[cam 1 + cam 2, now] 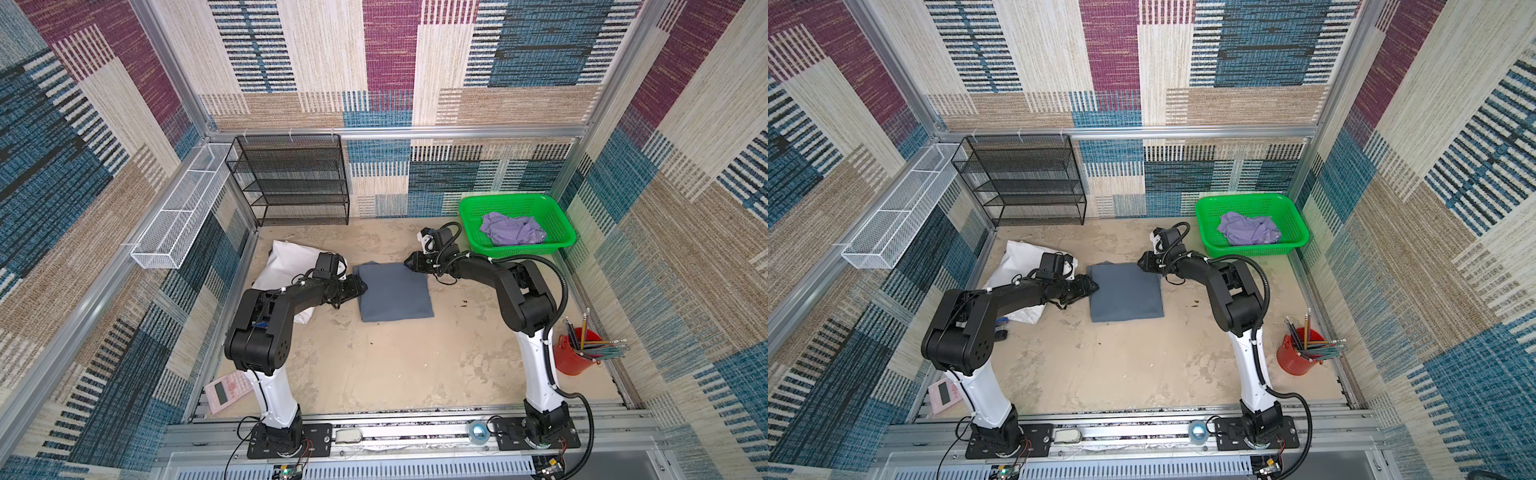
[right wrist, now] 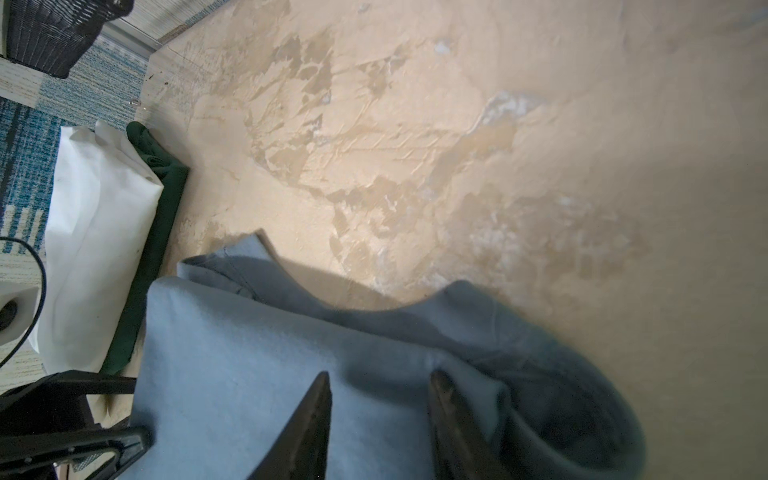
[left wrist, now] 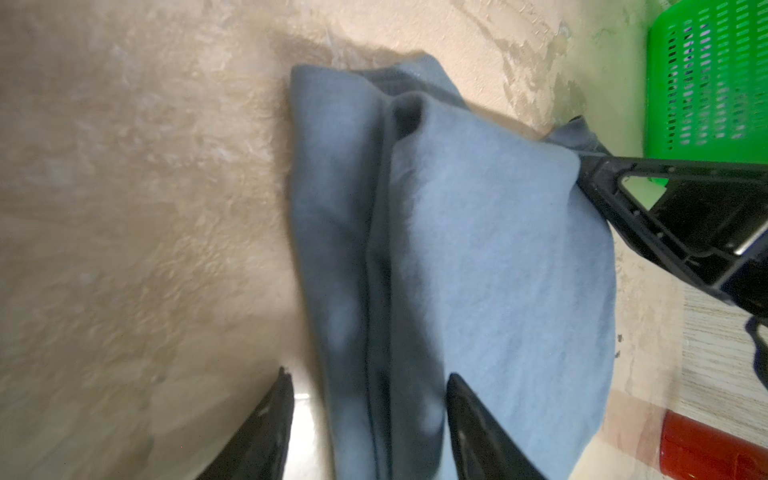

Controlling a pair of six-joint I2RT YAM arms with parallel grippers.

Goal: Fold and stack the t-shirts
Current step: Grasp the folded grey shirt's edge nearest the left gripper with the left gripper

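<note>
Top views, both alike: slate blue-grey t-shirt (image 1: 395,297) already folded into a thick square pad, flat on the tabletop (image 1: 374,374), near the green basket (image 1: 523,248) but apart from it, on that basket's left-arm side. Soft, light, limp cloth by the look, in several loose layers, likely to slide over one another and sag open if lifted by a single ply. Best taken through the whole thickness at two opposite edges, or simply left flat as the base of the stack. Lavender t-shirt (image 1: 511,228) crumpled inside the basket, not yet folded, easy to pinch at any raised wrinkle. Left gripper (image 3: 368,374) at the pad's edge farthest from the basket, jaws apart astride the folded edge, clamping nothing. Right gripper (image 2: 379,374) at the pad's corner nearest the basket, jaws part-way apart with cloth between them. Hold or no hold there: impossible to tell.
</note>
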